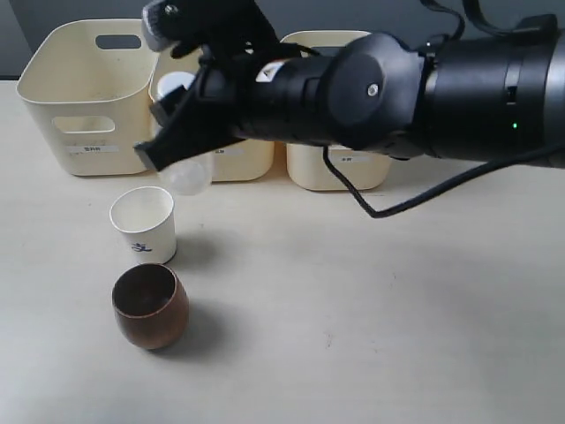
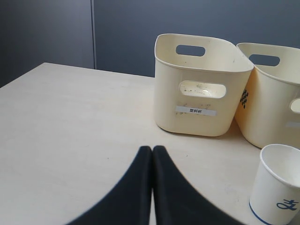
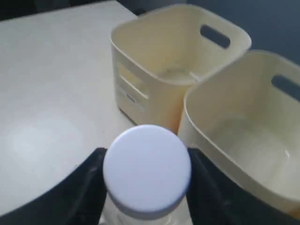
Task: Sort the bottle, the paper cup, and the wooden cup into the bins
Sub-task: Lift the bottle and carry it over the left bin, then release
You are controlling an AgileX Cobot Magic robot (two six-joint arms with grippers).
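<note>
The clear bottle with its white cap hangs tilted above the table, in front of the gap between the left bin and the middle bin. My right gripper is shut on the bottle just under the cap, with a dark finger on each side. The white paper cup stands upright just below it, and the dark wooden cup stands nearer the front. My left gripper is shut and empty, low over the table, left of the paper cup.
The right bin stands behind my right arm, which crosses the scene from the right. A black cable loops below the arm. The left wrist view shows two bins. Both bins in the right wrist view look empty.
</note>
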